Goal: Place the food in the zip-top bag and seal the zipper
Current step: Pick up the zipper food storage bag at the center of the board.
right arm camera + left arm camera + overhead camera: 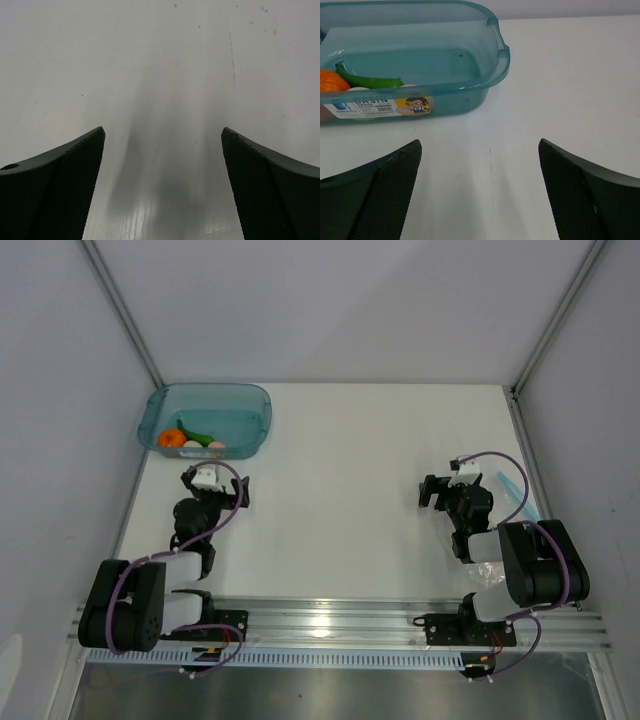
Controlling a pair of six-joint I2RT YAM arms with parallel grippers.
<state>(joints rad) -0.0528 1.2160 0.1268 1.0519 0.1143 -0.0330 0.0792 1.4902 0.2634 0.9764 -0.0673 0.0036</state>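
The food lies in a teal tub (250, 412) at the far left: an orange fruit (171, 438), a slim green vegetable (198, 435) and two egg-like lumps, one cream-white and one pinkish-tan. The left wrist view shows the tub (492, 60), the orange fruit (330, 81) and the green vegetable (370, 81). My left gripper (215, 482) (479, 145) is open and empty just in front of the tub. The zip-top bag (487, 573) lies at the right, mostly under my right arm, its light-blue zipper (515, 495) sticking out. My right gripper (447, 488) (162, 131) is open and empty over bare table.
Grey walls close the table at the back and both sides. A metal rail (330, 620) with both arm bases runs along the near edge. The white table top (340, 470) lies between the arms.
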